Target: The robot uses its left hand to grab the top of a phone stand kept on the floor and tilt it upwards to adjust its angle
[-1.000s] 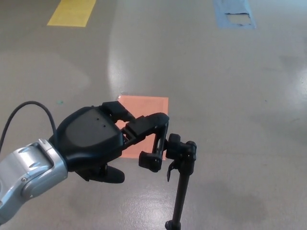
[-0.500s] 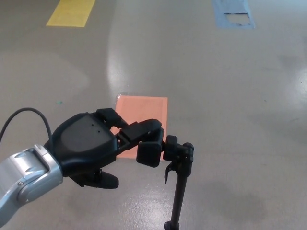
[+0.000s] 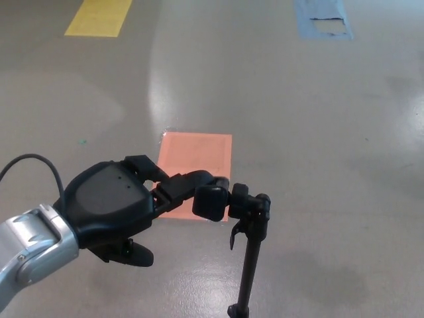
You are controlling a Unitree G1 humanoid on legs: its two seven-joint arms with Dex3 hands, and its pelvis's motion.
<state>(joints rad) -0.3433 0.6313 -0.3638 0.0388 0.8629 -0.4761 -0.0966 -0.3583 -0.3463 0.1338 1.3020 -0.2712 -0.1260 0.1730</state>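
Phone stand (image 3: 250, 232): black, thin upright pole with a jointed clamp head at the top, standing on the floor near the bottom edge, just right of an orange floor patch (image 3: 199, 169); I judge it light, rigid and top-heavy, so likely to tip if pushed sideways; best hold is the head, above the joint. Left robot hand (image 3: 142, 205) reaches in from the left, fingers curled, one fingertip touching the head; no full grip that I can see. Floor (image 3: 318, 132) is smooth, glossy grey, probably slippery; yellow mark (image 3: 99, 16) far left, blue mark (image 3: 323, 18) far right.
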